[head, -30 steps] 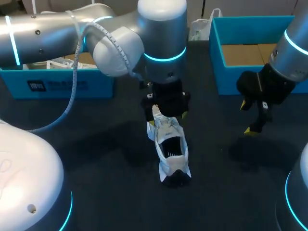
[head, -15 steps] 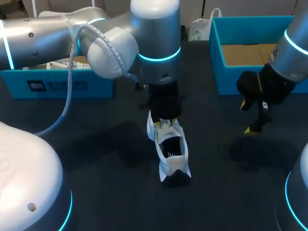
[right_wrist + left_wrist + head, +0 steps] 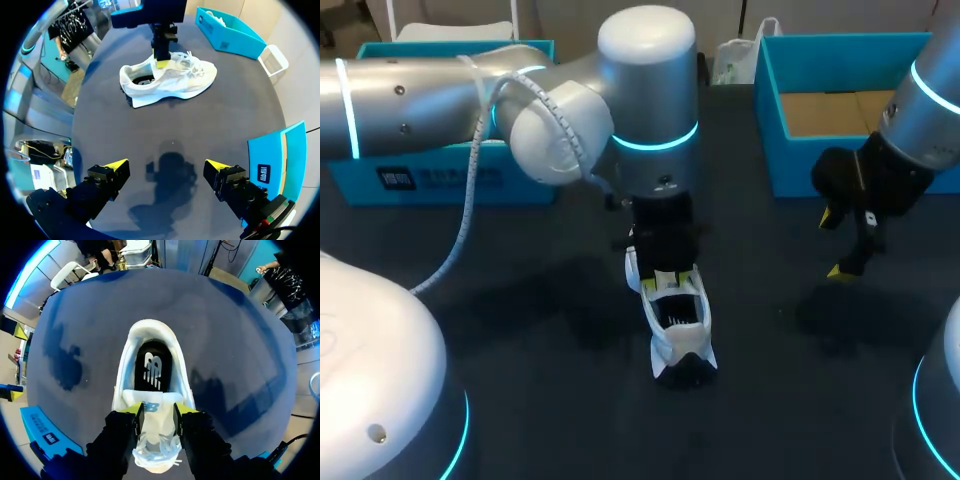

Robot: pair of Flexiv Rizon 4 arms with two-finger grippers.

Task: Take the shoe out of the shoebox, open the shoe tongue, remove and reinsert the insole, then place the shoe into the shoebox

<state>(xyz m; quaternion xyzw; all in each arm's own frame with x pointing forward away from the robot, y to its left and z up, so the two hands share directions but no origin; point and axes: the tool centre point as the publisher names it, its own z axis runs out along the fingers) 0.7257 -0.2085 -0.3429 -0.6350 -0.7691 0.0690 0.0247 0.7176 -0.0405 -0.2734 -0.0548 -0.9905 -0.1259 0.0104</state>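
Blue cardboard box with a printed label (image 3: 440, 180) stands at the far left of the dark table (image 3: 520, 330), mostly behind my left arm, and plays no part in this step. The left gripper (image 3: 665, 280) comes straight down onto the white mesh sneaker (image 3: 678, 335), which lies out of any box near the middle of the table, heel toward the near edge. Its fingers stand a narrow gap apart and press on the white padded tongue (image 3: 150, 406) from both sides. That grip suits the tongue-opening step: held this way, the tongue can be drawn toward the toe so the mouth widens and the black insole (image 3: 152, 367) can be reached. The insole sits flat inside, so I judge its removal not yet begun.

Further right, the right gripper (image 3: 838, 245) hangs above bare table, fingers wide apart and empty, well clear of the shoe. It is probably parked there to leave room while being near enough to steady the shoe or go for the insole. At the far right the open blue shoebox with a brown cardboard floor (image 3: 810, 165) waits for the shoe's return.

From above, the left wrist hides the laces. The left wrist view shows the fingers flanking the tongue and the insole below. The right wrist view gives the sneaker's side profile, resting level on its sole with the left gripper at its collar, and shows something white inside the labelled box, too small to identify.
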